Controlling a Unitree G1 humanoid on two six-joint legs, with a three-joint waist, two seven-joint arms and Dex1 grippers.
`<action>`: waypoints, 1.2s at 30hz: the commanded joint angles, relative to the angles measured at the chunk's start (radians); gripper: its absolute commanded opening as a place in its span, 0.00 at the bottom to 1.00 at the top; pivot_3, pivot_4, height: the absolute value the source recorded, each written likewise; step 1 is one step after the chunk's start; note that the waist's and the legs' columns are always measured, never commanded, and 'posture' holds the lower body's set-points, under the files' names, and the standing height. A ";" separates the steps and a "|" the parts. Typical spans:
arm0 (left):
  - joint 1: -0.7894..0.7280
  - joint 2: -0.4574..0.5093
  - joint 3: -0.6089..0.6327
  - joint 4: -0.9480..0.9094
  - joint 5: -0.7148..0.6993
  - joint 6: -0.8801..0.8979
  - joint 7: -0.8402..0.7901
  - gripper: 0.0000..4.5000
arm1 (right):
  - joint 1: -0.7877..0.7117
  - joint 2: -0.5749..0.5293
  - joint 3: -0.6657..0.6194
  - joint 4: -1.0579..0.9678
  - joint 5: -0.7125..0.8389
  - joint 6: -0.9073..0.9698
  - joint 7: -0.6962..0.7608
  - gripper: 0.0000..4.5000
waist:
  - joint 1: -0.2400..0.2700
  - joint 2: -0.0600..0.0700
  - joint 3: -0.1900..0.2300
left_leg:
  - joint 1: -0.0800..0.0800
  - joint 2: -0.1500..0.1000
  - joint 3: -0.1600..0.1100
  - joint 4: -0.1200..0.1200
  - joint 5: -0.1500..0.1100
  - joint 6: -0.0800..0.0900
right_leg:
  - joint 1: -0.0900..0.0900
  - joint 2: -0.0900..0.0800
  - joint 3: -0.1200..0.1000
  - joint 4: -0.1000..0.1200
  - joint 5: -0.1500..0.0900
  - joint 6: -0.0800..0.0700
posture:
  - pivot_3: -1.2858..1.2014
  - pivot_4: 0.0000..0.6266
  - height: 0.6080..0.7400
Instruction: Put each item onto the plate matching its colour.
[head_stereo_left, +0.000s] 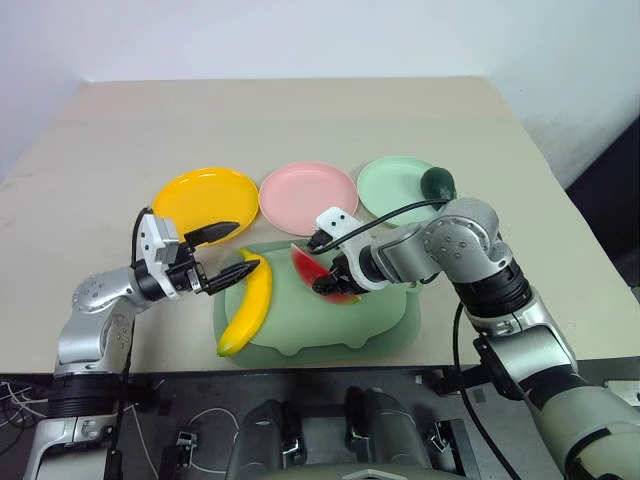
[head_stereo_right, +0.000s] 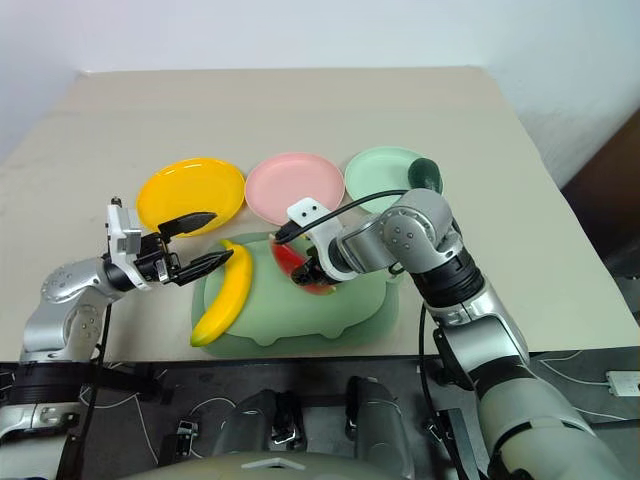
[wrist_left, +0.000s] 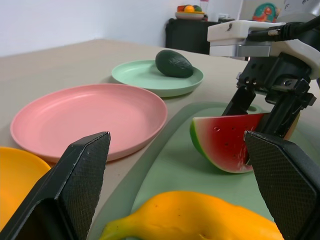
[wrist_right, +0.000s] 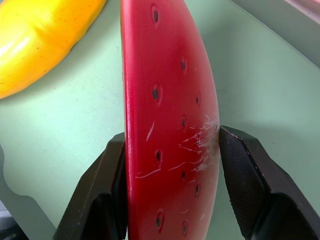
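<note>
On the green mat (head_stereo_left: 380, 320), the right gripper (head_stereo_left: 335, 283) has its fingers clamped on the watermelon wedge (head_stereo_left: 312, 268) near the mat's far edge, just short of the pink plate (head_stereo_left: 308, 196). The banana (head_stereo_left: 250, 305) lies along the mat's left edge, the left gripper (head_stereo_left: 222, 253) spread wide and empty around its tip. Beyond the mat's far right corner, the avocado (head_stereo_left: 438, 181) sits at the light green plate's (head_stereo_left: 390, 187) rim; the yellow plate (head_stereo_left: 204, 200) beyond its left corner is bare.

We find the watermelon wedge (head_stereo_left: 322, 272) partly covered by the right gripper (head_stereo_left: 335, 284) in the head views. In the right wrist view its rind is unseen, and the banana (wrist_right: 37, 37) is cut by the frame edge.
</note>
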 joint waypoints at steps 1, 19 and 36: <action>-0.006 0.014 0.019 -0.012 0.003 -0.020 -0.005 1.00 | 0.005 0.006 0.006 -0.033 -0.053 0.007 0.047 0.49 | 0.000 0.000 0.000 | 0.000 0.000 0.000 0.000 0.000 0.000 | 0.000 0.000 0.000 0.000 0.000 0.000 | 0.52 0.24 0.67; 0.040 0.016 0.051 -0.061 -0.002 -0.017 0.038 1.00 | -0.445 0.168 -0.220 0.869 -0.491 -0.664 0.395 0.49 | -0.003 0.001 0.001 | -0.002 0.000 0.003 -0.001 0.000 0.000 | -0.003 0.002 0.000 0.002 0.000 0.001 | 0.52 0.24 0.67; 0.069 0.005 0.053 -0.105 -0.003 -0.024 0.078 1.00 | -0.522 0.353 -0.261 1.311 -0.812 -0.987 0.451 0.86 | -0.026 0.001 0.001 | -0.002 0.000 0.003 -0.001 0.001 -0.002 | -0.006 0.000 0.001 0.009 -0.001 0.002 | 0.52 0.24 0.67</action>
